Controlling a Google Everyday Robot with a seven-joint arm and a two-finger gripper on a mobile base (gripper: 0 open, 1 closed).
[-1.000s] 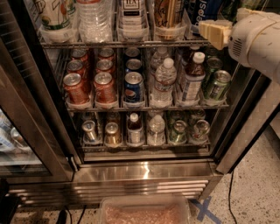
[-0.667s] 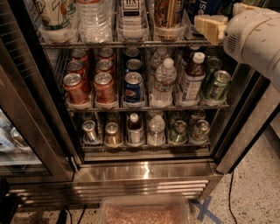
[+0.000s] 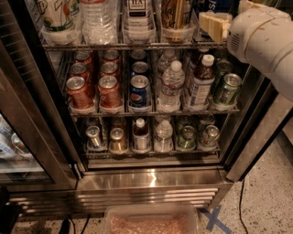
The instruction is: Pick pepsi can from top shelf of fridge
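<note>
The fridge [image 3: 151, 179] stands open in front of me. Its top shelf [image 3: 114, 46] runs along the top of the view, with clear trays of tall cans and bottles. The pepsi can [image 3: 219, 5] is at the shelf's right end, dark blue with white lettering; only its lower part shows. My gripper [image 3: 213, 25], cream-coloured on a white arm [image 3: 263, 43], is at the front of the top shelf's right end. It sits just below and in front of the pepsi can and hides part of it.
The middle rack holds red cans [image 3: 78, 91], short blue cans [image 3: 139, 91], water bottles [image 3: 170, 87] and green cans [image 3: 227, 89]. A lower rack holds more cans. The glass door [image 3: 27, 137] is at the left. A plastic bin [image 3: 151, 221] sits on the floor.
My arm has moved up and to the left, bringing the gripper closer to the right end of the top shelf. The cans and bottles have not moved.
</note>
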